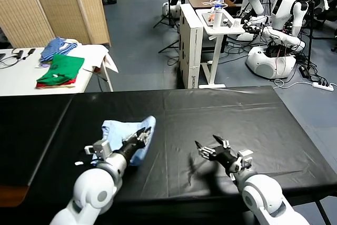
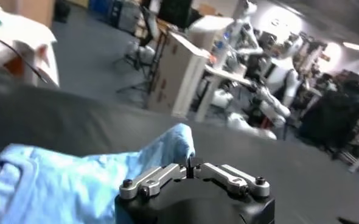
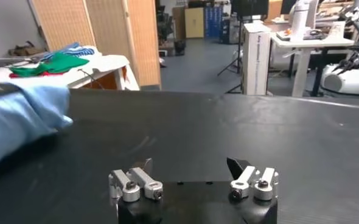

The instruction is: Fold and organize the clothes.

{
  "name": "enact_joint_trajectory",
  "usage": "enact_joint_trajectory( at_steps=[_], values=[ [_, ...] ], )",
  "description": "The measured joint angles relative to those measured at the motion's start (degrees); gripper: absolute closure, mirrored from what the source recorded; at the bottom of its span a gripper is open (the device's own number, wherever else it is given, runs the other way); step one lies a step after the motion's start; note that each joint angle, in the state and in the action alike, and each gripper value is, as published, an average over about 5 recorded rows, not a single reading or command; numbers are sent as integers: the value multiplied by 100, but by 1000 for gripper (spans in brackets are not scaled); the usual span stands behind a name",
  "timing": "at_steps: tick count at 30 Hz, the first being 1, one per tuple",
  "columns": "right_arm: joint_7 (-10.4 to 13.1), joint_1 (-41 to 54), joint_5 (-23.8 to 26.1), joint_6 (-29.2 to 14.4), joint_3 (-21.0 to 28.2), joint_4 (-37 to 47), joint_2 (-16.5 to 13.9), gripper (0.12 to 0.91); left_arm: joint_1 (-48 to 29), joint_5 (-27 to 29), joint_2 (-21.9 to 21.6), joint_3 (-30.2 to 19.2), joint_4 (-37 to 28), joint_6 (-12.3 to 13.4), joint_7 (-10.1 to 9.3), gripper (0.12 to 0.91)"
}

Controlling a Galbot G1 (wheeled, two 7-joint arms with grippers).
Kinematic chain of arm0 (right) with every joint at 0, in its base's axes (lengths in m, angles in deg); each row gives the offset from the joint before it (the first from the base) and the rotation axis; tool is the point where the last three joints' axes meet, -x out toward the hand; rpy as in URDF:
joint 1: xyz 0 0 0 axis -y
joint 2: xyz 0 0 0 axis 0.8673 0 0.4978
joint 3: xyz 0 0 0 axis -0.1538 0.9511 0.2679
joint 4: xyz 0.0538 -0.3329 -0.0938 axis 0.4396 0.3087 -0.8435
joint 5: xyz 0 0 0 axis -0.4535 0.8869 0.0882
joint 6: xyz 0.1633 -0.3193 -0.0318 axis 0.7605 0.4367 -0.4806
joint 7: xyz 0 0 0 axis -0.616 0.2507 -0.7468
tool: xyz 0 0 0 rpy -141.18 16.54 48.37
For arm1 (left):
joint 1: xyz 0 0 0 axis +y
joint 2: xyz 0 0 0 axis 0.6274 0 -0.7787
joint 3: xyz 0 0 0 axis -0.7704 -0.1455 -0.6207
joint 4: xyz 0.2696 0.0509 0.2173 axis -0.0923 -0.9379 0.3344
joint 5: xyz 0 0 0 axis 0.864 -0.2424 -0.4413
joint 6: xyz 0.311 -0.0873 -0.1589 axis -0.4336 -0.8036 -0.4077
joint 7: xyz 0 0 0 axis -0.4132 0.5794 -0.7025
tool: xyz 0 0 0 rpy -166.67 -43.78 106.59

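Lower left of the head view: the sky-blue T-shirt [image 1: 124, 134] lies bunched on the black table [image 1: 221, 114], its long axis running from the left up toward the tip at centre. The left gripper [image 1: 143, 136] sits right at that tip, touching the cloth; I cannot tell whether its jaws grip or have let go. The right gripper [image 1: 206, 148] hovers lower centre, jaws spread and empty, well apart from the shirt, so the left arm is nearer.

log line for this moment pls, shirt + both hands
T-shirt: bunched on black table | left hand: at shirt's edge | right hand: open, empty, above bare table, apart from shirt
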Motion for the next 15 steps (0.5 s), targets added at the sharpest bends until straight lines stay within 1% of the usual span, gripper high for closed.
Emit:
enact_joint_trajectory(
  at_steps=[2,3,4,6,7,10,15],
  values=[
    [65,91,-220,92,122,34,28,118,42,-4,62,-11,16,67,87,431],
    [105,139,-335,138,185,52,44,118,62,10,80,-7,23,103,122,355],
    [154,188,-450,184,250,71,58,118,81,33,91,2,27,139,147,298],
    [262,307,-719,268,399,120,93,118,115,113,90,37,27,200,170,198],
    [309,373,-849,301,479,150,111,118,131,165,79,65,23,227,173,165],
    [401,610,-1232,374,737,277,188,118,183,301,16,174,16,290,177,128],
    [443,1051,-1729,465,1146,571,394,118,306,425,-126,387,59,324,178,124]
  ],
)
